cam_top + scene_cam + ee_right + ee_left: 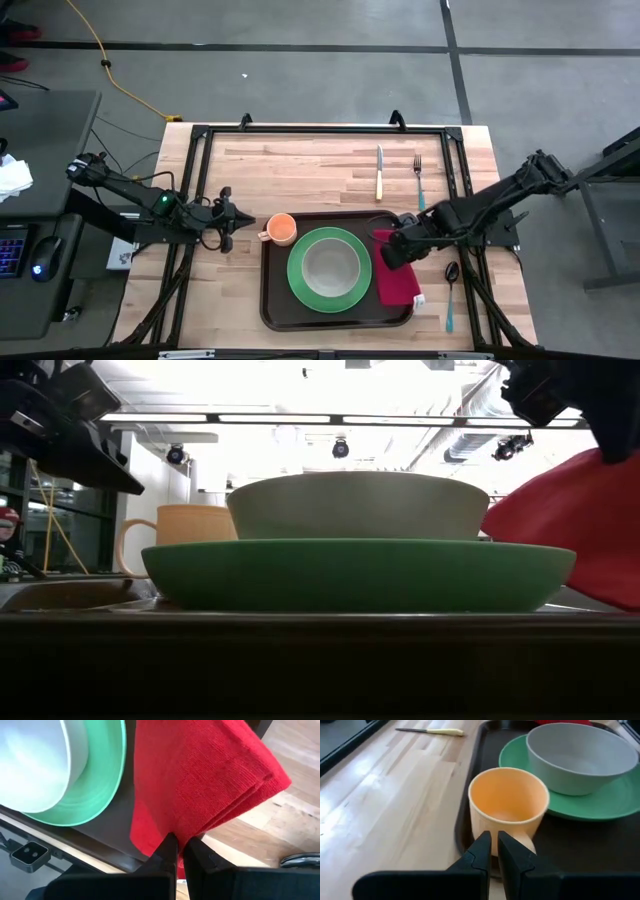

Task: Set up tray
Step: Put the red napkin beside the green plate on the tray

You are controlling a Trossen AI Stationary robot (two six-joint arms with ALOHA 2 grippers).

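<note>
Left arm reaching rightward low over the table's left side, left gripper [243, 222] with fingers nearly closed, holding nothing, right arm angled in from the right, right gripper [388, 243] clamped tight, gripping.

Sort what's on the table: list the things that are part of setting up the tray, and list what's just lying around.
Part of the job:
tray
green plate
bowl
orange cup, handle near left gripper
red napkin, pinched by right gripper
knife, fork and spoon, not yet on the tray

Just lying about:
yellow cable on the floor
</note>
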